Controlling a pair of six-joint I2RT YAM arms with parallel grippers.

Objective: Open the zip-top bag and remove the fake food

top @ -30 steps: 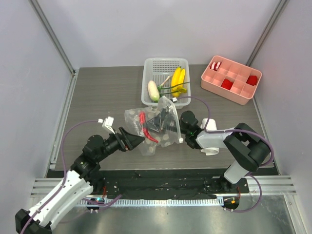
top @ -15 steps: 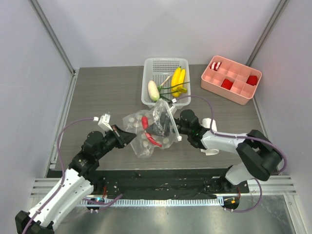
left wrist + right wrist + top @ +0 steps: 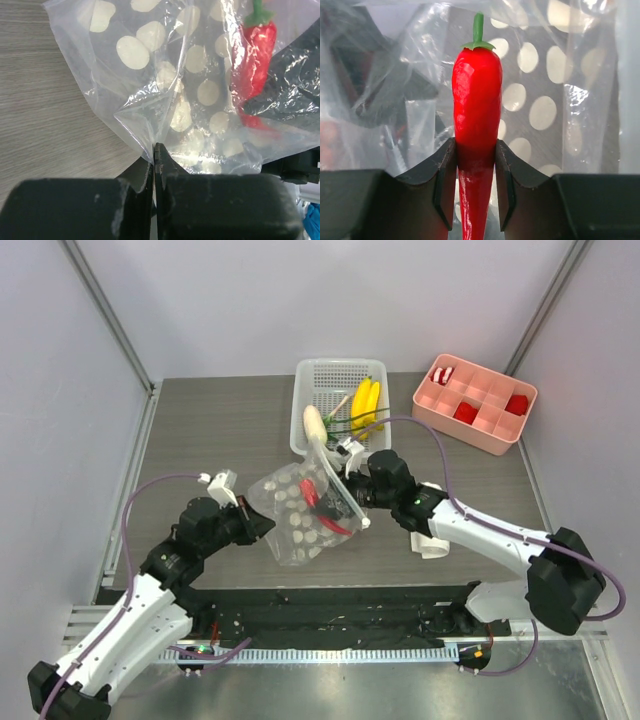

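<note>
While the zip-top bag (image 3: 298, 518) sags between both arms over the bench (image 3: 200, 430), the top view shows the left fingers (image 3: 258, 526) at its left edge and the right fingers (image 3: 350, 492) in at its right side. Left wrist: fingers pressed together on a plastic fold, the chili (image 3: 256, 47) beyond, to the right. Right wrist: fingers pinch the chili's lower half, stem pointing straight away, tip cut off below.

Clear crinkly plastic bag (image 3: 150, 95), glossy red chili (image 3: 476, 95)
</note>
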